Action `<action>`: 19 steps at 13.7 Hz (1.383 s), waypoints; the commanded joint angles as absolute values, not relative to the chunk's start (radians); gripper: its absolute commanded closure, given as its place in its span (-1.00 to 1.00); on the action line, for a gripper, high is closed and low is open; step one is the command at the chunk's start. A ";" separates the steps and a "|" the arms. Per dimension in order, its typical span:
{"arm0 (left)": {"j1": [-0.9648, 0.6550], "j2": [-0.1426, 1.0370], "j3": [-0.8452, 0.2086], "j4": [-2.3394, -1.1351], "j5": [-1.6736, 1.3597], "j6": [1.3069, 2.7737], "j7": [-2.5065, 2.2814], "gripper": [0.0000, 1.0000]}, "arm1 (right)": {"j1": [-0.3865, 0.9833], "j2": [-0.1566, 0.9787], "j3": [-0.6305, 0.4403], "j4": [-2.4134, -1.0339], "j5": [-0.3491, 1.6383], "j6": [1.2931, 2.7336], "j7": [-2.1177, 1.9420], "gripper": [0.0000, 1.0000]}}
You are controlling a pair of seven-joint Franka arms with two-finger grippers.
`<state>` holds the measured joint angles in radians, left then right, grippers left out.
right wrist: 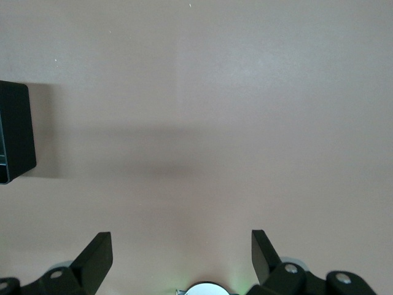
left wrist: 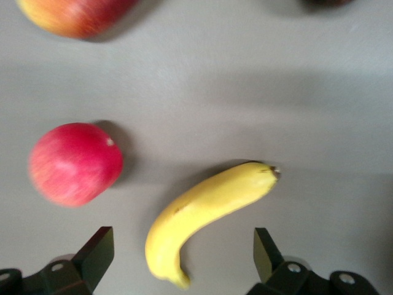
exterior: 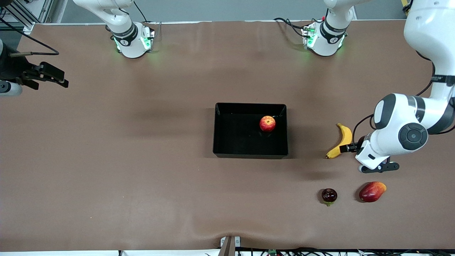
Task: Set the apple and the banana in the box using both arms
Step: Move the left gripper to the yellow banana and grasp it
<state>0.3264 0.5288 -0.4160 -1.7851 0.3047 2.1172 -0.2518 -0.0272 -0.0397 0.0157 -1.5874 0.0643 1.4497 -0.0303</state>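
Note:
The apple (exterior: pixel 267 123) lies in the black box (exterior: pixel 227 142), in its corner toward the left arm's end and farther from the camera. The banana (exterior: pixel 342 140) lies on the table beside the box, toward the left arm's end. My left gripper (exterior: pixel 350 147) hangs low over the banana, open and empty. In the left wrist view the banana (left wrist: pixel 209 206) lies between the spread fingers of the left gripper (left wrist: pixel 182 238). My right gripper (exterior: pixel 58 79) waits over the table at the right arm's end, open and empty (right wrist: pixel 182 239). A box corner (right wrist: pixel 15 132) shows in its view.
A deep red round fruit (left wrist: pixel 75 163) lies beside the banana, hidden under the left arm in the front view. A red-orange mango (exterior: pixel 372 191) and a dark maroon fruit (exterior: pixel 329 195) lie nearer to the camera than the banana.

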 commanded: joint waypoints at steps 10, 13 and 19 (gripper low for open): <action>0.388 0.517 -0.436 -2.014 0.418 2.335 0.153 -0.48 | -0.035 -0.046 0.015 -1.589 0.069 1.436 -0.043 -1.00; 0.388 0.526 -0.436 -2.022 0.437 2.345 0.153 -0.16 | -0.034 -0.046 0.017 -1.592 0.069 1.437 -0.040 -1.00; 0.382 0.500 -0.465 -2.031 0.437 2.353 0.152 1.00 | -0.032 -0.044 0.017 -1.592 0.069 1.437 -0.040 -1.00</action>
